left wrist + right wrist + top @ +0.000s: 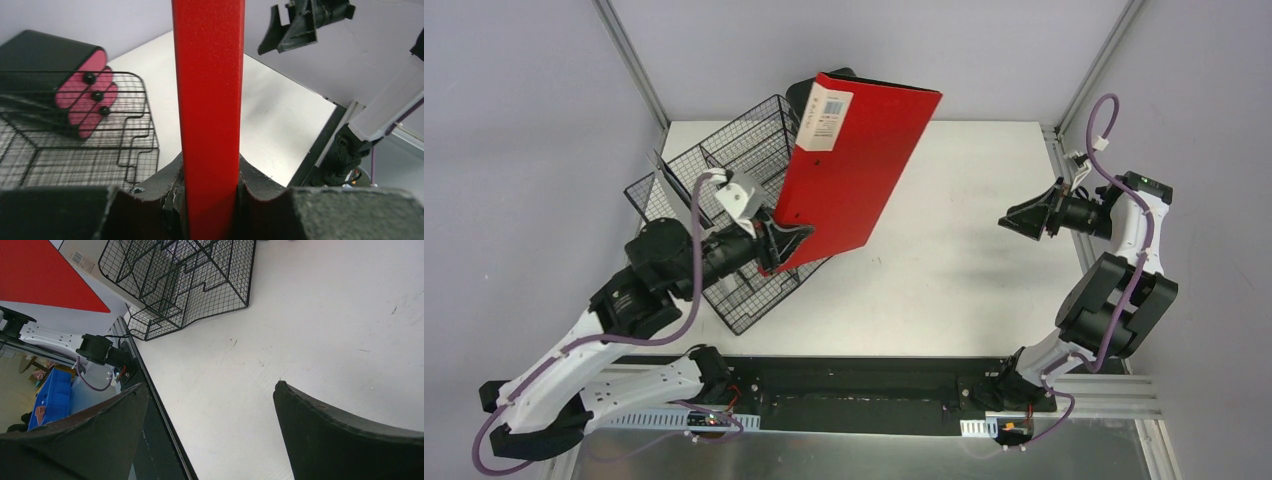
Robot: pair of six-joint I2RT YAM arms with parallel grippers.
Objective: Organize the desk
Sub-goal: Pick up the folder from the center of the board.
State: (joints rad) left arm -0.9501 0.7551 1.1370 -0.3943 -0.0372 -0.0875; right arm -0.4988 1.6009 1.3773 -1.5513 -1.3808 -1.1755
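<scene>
Above the wire rack (724, 165), on the left side of the desk (984, 270): one red notebook (854, 170), held aloft and tilted, pinched near its lower corner by the left gripper (776, 242), whose jaws are clamped on the cover. Item two, the right gripper (1027, 218): jaws spread, nothing held, hovering over the desk's right side. Risk noted: the long cover is gripped at one end only, so slipping or swinging may be expected. A rack divider could be struck on lowering, and the rack shoved or tipped.
</scene>
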